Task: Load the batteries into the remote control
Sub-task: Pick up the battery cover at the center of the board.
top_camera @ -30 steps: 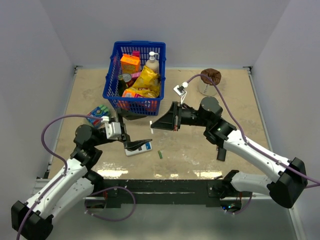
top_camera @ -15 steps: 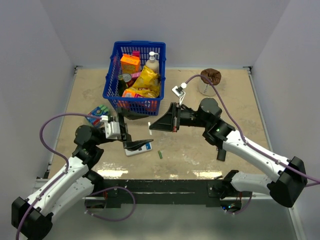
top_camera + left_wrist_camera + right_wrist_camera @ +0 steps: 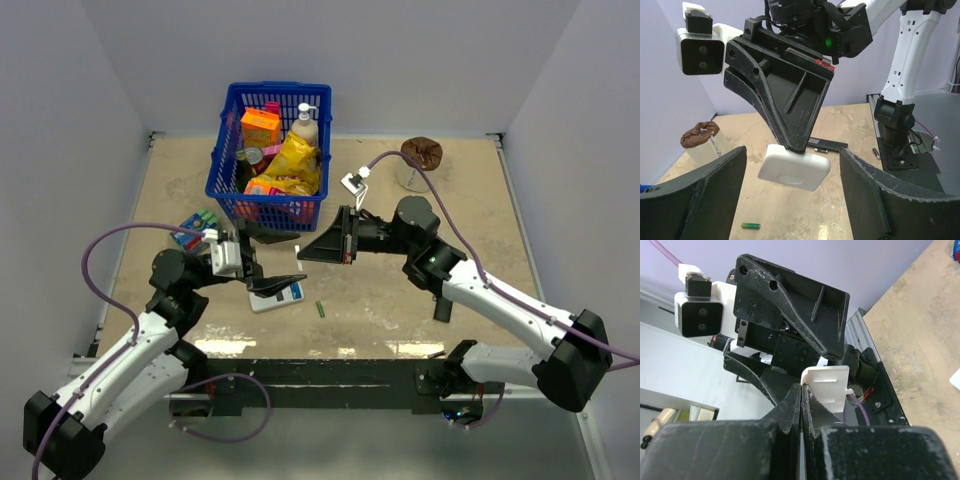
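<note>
The white remote control (image 3: 279,296) lies on the table under my left gripper (image 3: 283,284), which is open and empty; its jaws stand wide apart in the left wrist view (image 3: 792,155). My right gripper (image 3: 304,253) is shut on the small white square cover piece (image 3: 827,387), held in the air just in front of the left jaws; the cover also shows in the left wrist view (image 3: 794,167). A green battery (image 3: 320,309) lies on the table right of the remote and shows in the left wrist view (image 3: 750,226). A dark battery (image 3: 821,150) lies by the black remote.
A blue basket (image 3: 268,155) full of groceries stands at the back. A pack of batteries (image 3: 197,228) lies at the left. A slim black remote (image 3: 443,305) lies under the right arm. A clear cup with a brown lump (image 3: 420,160) stands at the back right.
My right gripper has moved slightly left with the cover piece. My left gripper has tilted up a little toward it, still open.
</note>
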{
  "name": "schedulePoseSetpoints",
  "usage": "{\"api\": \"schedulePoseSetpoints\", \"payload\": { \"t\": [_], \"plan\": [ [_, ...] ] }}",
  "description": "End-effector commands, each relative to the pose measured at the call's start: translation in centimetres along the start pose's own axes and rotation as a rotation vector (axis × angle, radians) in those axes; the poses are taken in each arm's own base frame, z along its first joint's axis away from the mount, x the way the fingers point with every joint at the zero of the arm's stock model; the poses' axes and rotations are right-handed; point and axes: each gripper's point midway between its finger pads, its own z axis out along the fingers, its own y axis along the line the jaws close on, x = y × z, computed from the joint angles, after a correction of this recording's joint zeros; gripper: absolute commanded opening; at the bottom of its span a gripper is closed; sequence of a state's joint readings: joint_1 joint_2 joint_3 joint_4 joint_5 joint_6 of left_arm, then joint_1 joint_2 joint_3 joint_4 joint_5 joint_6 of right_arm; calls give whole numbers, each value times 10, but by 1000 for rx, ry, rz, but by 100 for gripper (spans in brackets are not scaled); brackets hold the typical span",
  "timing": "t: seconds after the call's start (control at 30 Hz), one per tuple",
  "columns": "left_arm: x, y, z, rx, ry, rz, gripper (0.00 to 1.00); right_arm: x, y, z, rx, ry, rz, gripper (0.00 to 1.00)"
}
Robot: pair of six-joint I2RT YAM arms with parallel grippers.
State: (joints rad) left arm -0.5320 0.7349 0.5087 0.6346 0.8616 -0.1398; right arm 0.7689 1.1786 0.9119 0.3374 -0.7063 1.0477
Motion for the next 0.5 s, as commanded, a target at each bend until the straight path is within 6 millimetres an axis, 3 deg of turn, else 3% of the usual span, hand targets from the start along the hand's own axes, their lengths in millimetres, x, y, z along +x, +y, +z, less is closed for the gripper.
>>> {"api": "schedulePoseSetpoints", "payload": {
  "t": [0.0,0.17,0.47],
  "plan": [
    [-12,-6,3,43,-37,55,78,2,15,0,-62,13,-24,0],
    [-3,-5,2,40,-1,54,79,2,14,1,-65,14,-22,0],
    [-13,-2,2,18,-17,74,77,3,9,3,-61,24,-10,0]
  ]
}}
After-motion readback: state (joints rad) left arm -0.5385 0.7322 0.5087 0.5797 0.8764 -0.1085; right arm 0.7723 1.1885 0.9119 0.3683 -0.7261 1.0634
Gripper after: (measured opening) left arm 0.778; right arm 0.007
